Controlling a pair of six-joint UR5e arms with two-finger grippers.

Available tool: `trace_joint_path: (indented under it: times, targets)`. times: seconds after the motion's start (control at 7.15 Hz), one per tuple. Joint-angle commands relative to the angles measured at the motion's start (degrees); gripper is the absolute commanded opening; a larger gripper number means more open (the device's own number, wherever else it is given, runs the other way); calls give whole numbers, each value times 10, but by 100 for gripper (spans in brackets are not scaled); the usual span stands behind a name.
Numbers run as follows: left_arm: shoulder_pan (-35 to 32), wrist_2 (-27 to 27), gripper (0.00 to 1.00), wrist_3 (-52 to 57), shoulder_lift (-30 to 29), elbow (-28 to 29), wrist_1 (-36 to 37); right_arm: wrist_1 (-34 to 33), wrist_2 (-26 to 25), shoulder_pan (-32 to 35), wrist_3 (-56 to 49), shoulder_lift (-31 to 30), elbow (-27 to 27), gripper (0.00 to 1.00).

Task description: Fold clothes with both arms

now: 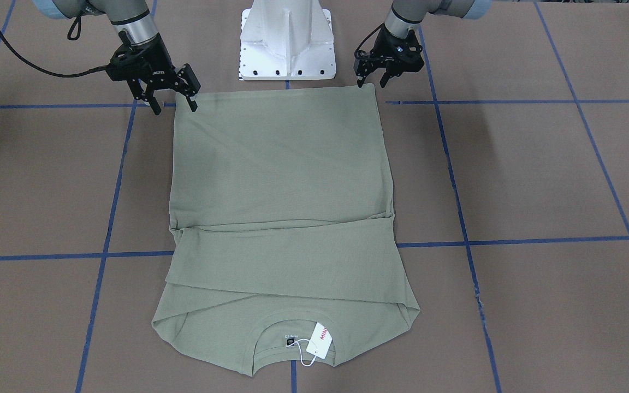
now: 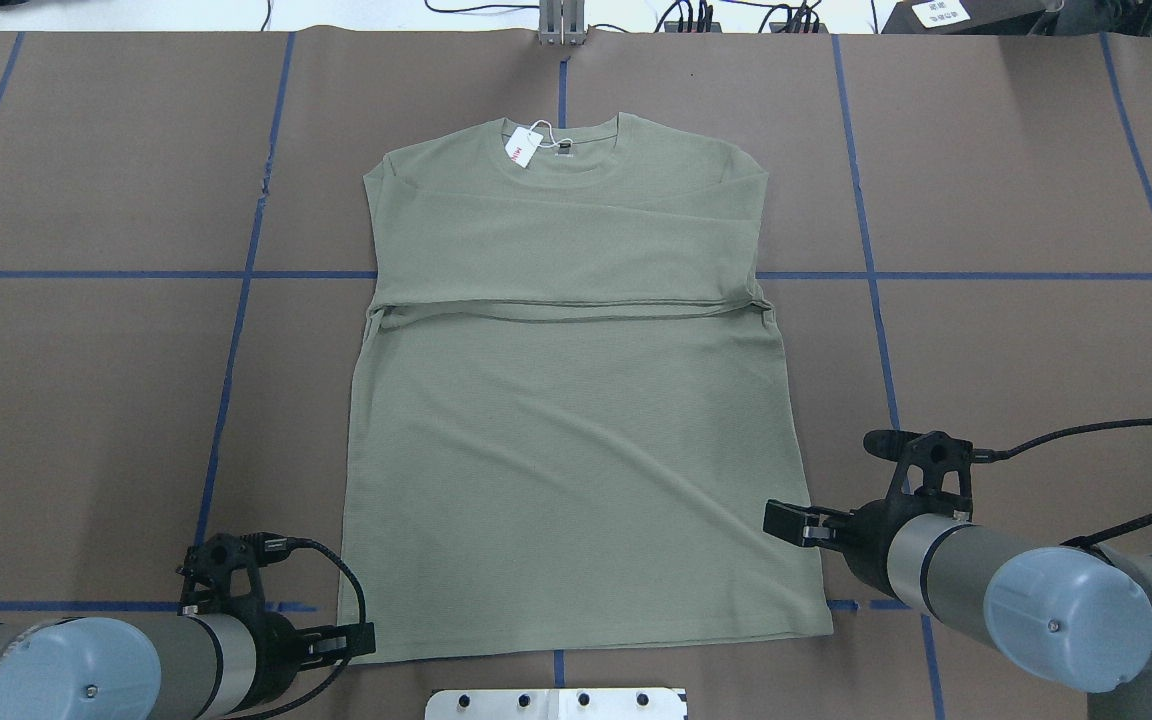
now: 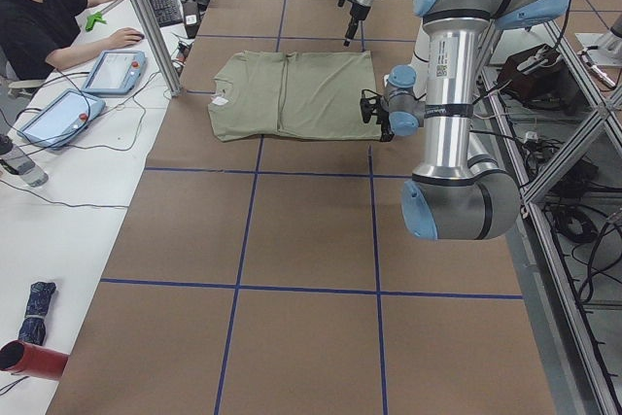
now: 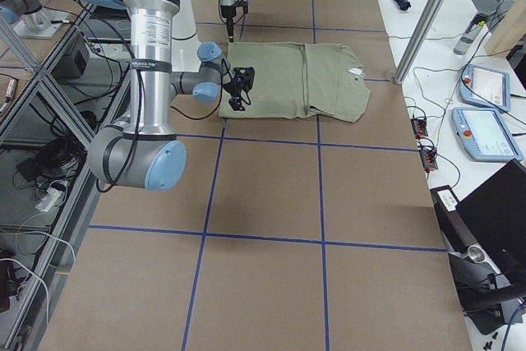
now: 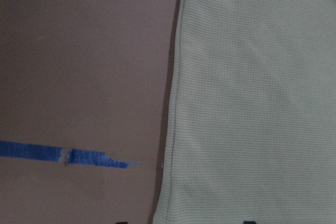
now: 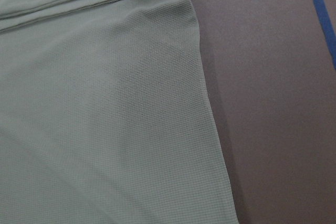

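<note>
Nearest the robot, just in front of the white pedestal base [image 1: 287,38], both grippers sit at the hem corners of the olive-green shirt [image 1: 282,164]. The left gripper [image 1: 372,79] has its fingers spread wide with the corner between them, closed on nothing. The right gripper [image 1: 172,102] is likewise wide open and empty, seemingly poised slightly above its corner. Beyond them the shirt lies flat on the brown surface [image 1: 538,174], hem toward the robot. Farther out, the sleeves [image 1: 287,262] are already folded across the chest, and farthest lies the collar [image 1: 292,332] with its white hang tag [image 1: 317,339]. The step in hand looks like the bottom-to-top fold. Next, both grippers probably need to descend, pinch the hem corners, and carry them evenly toward the collar.
</note>
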Motion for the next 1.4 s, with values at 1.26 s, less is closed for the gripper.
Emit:
trace_joint_path:
  times: [1.26]
  targets:
    - [0, 14, 22, 5, -10, 20, 1, 0, -1, -1, 0, 0, 0, 100]
